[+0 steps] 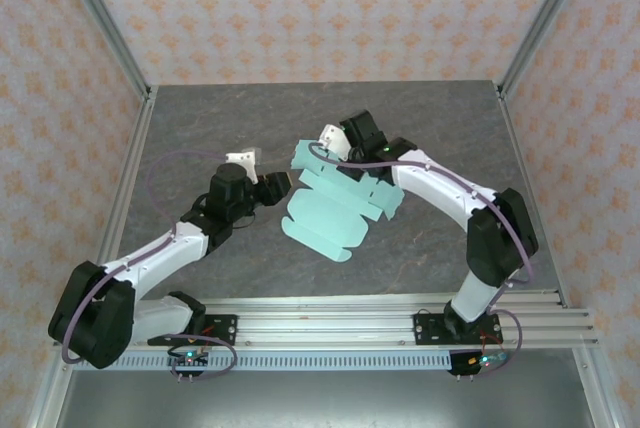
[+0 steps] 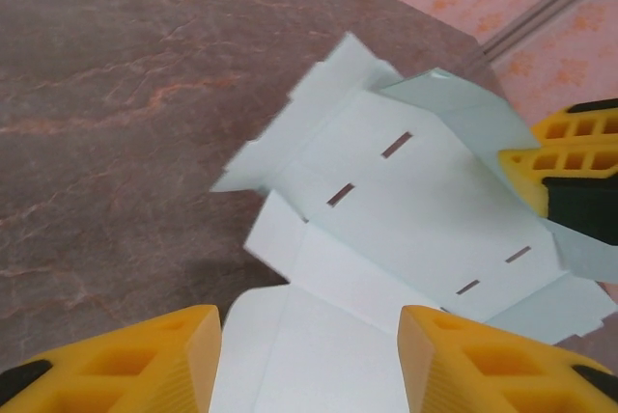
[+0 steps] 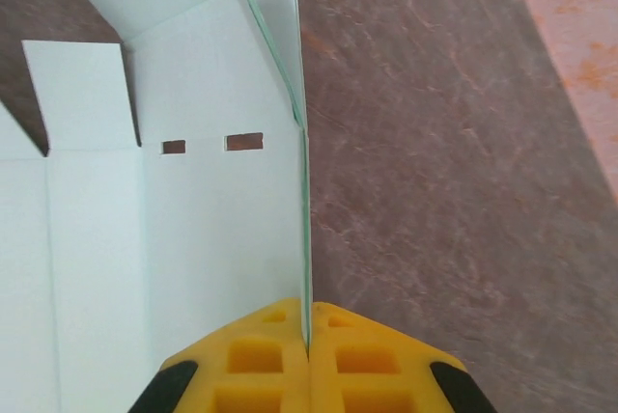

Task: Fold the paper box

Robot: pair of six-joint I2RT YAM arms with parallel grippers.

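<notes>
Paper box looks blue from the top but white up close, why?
Top external: even light, the paper box keeps its mint tint. Left wrist: bright light washes it pale, and its nearest part is soft. Right wrist: nearly white too, but sharp.

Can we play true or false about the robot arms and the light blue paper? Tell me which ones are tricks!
1. The paper box is an opened-out sheet with flaps, not a closed box. True.
2. The right gripper is pinching an edge of the paper. True.
3. The left gripper is squeezed tight shut. False: its yellow fingers stand apart, with the paper lying beyond them.
4. The table is bright green. False: it is dark grey-brown, like stone.
5. The paper has little slots cut in it. True.
</notes>
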